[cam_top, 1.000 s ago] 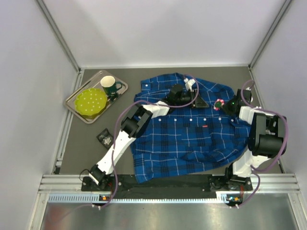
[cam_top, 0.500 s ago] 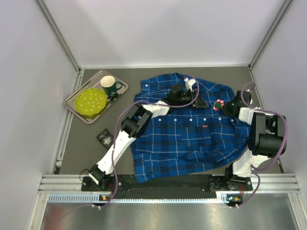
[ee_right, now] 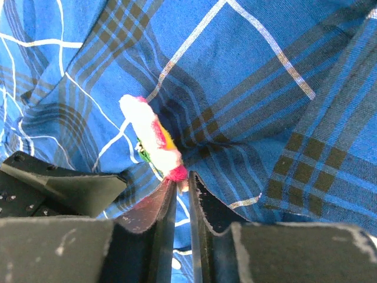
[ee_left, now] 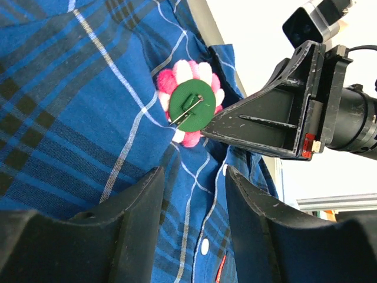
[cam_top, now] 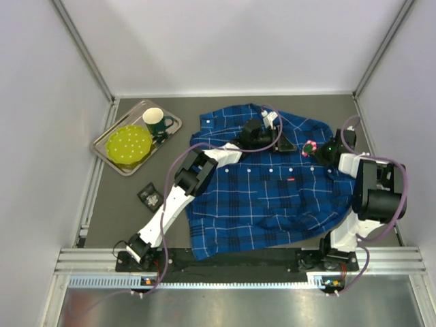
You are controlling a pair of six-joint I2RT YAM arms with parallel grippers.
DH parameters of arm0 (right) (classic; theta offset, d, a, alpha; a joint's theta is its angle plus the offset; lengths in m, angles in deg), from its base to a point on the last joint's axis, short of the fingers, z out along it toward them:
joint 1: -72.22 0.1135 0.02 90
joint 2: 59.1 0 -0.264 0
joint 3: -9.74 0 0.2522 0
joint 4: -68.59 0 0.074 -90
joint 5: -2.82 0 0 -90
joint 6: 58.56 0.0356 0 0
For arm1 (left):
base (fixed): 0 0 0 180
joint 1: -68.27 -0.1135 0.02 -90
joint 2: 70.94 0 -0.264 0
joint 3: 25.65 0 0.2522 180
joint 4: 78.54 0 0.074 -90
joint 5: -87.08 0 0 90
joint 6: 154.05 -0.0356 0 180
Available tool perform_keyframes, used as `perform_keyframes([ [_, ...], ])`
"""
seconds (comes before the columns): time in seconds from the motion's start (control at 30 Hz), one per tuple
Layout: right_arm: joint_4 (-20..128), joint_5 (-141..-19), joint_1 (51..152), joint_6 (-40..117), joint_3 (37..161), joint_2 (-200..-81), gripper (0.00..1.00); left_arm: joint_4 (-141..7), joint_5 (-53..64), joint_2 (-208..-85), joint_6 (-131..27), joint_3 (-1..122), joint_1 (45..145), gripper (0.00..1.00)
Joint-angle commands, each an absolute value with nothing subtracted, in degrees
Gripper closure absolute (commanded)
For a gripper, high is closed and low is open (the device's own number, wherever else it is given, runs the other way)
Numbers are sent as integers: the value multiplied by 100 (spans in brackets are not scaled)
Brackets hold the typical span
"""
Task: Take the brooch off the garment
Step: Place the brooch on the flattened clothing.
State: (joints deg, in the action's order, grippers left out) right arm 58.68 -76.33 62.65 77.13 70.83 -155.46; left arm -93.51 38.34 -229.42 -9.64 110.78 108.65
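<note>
Grey tabletop [cam_top: 129,221], brooch [ee_right: 152,137] at right tool [ee_right: 182,175]

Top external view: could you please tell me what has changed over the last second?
Barely anything: the right gripper and the brooch at its tips edged a touch to the left. No grasp or release is visible from above. The left gripper, the garment, the tray and the mug stayed put.

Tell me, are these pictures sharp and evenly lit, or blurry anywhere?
Top view: soft, even light, all sharp, brooch tiny. Left wrist: brooch crisp, background washed out white. Right wrist: plaid shirt sharp, own fingers dark.
</note>
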Motion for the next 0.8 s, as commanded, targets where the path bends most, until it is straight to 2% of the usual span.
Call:
perform_keyframes([
  [0.0,6010,-7479,6246,7355,7394,-15675,84,-9501,3874,-22915,-939,11142,10844,48],
  [0.13,5983,-7365,6281,7161,7605,-15701,77,-9536,3918,-22993,-816,11142,10844,48],
  [0.17,5975,-7348,6299,7056,7632,-15701,72,-9571,3918,-23011,-781,11151,10844,48],
  [0.27,5870,-7400,6413,6819,7772,-15683,65,-9633,3944,-23020,-719,11168,10852,48],
  [0.57,5491,-7874,6747,6344,8291,-15806,59,-9668,4015,-23029,-728,11212,10905,47],
  [0.77,4833,-8690,7072,5835,8616,-15885,49,-9694,4059,-23003,-728,11203,10923,46],
])
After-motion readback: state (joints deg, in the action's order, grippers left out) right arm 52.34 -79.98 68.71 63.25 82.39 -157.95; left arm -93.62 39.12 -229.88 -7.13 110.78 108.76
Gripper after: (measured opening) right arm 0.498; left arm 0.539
